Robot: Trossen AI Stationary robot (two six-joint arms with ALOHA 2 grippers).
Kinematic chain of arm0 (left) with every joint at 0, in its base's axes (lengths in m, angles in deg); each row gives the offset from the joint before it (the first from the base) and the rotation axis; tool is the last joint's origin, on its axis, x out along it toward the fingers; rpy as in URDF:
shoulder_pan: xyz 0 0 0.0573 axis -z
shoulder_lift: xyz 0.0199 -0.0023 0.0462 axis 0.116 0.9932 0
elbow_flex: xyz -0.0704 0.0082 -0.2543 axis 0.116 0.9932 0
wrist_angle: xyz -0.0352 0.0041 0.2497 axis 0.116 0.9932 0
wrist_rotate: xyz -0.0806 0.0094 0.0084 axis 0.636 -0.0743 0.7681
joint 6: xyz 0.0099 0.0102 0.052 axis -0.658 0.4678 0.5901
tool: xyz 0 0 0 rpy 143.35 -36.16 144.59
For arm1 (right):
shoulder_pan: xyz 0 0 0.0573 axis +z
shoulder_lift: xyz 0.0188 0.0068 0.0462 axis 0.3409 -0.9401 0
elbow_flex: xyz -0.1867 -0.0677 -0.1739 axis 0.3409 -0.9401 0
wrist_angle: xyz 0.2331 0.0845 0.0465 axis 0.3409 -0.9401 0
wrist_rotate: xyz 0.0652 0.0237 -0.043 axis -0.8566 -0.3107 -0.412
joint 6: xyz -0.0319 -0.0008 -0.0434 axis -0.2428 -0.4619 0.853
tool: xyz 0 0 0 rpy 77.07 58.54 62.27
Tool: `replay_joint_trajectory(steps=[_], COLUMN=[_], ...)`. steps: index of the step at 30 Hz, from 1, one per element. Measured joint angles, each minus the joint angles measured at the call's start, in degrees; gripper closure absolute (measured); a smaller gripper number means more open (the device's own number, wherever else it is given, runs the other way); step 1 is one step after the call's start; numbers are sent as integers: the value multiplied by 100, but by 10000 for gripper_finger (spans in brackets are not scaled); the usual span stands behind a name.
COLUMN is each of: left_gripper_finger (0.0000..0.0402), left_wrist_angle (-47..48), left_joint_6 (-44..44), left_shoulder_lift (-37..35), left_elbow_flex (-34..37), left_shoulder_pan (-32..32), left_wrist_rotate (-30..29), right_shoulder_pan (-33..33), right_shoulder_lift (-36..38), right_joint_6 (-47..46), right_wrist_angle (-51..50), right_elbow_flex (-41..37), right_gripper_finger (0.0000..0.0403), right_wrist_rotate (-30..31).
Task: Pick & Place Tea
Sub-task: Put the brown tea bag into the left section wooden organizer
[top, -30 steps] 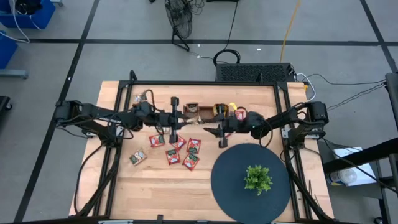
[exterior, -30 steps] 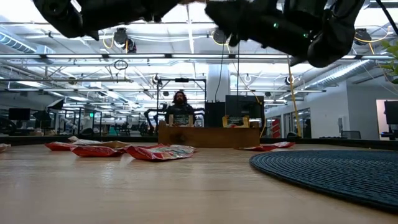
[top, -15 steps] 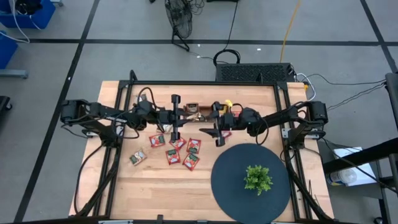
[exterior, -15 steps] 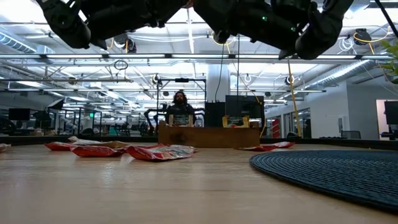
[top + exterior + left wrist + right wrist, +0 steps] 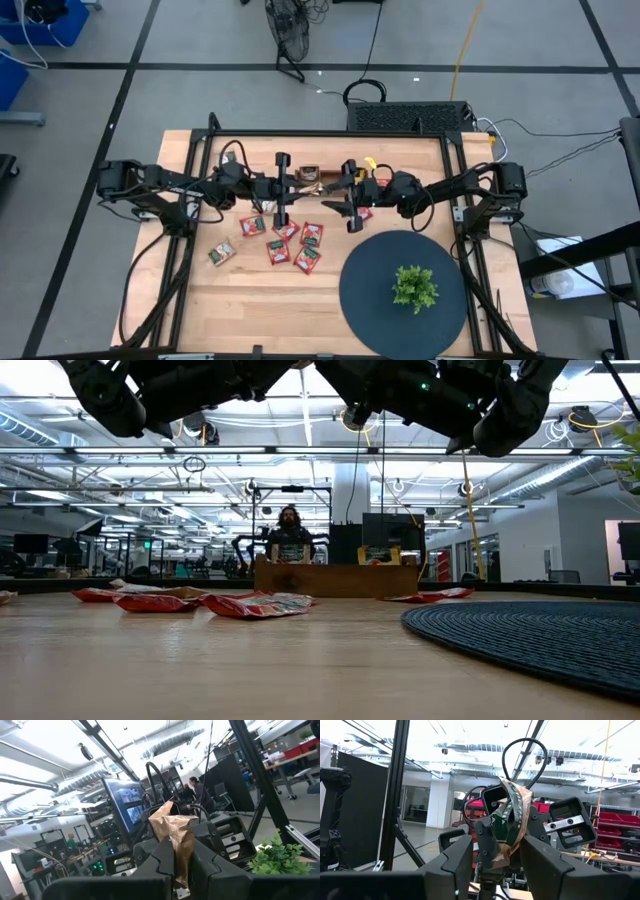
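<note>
Sachets (image 5: 283, 240) litter table (image 5: 250, 310) — plant (image 5: 414, 287) on mat (image 5: 372, 290) alongside.

Both arms have closed in above the wooden tray (image 5: 310, 178), meeting over one sachet (image 5: 175, 837).

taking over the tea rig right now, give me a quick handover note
Left gripper: shut on one crumpled sachet, held high over the wooden tray.
Right gripper: facing it at that same sachet, as if mid hand-over.
Loose sachets: about six on the table in front of the tray, one more under the right arm.
Done: tray contents are partly hidden by the arms.
Left: place the held sachet, then the loose ones.
</note>
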Motion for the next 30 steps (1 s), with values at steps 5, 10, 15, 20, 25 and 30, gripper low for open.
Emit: replay_joint_trajectory(steps=[5,10,15,20,25,30], left_gripper_finger=[378,378,378,378,378,378], left_wrist_angle=[0,21,97,87,75,48], left_joint_6=[-44,-58,-87,-114,-107,-105], left_shoulder_lift=[0,-4,9,9,9,9], left_elbow_flex=[-4,-4,7,7,7,7], left_shoulder_pan=[0,0,-6,-36,-33,-31], left_wrist_rotate=[1,12,65,115,136,131], right_shoulder_pan=[0,-2,2,14,74,81], right_shoulder_lift=[-1,-2,4,9,9,9], right_joint_6=[92,187,553,545,525,542], right_wrist_angle=[116,252,275,150,-81,-105], right_elbow_flex=[0,0,4,4,4,4], right_gripper_finger=[274,297,305,305,309,316], right_wrist_rotate=[6,68,422,402,411,420])
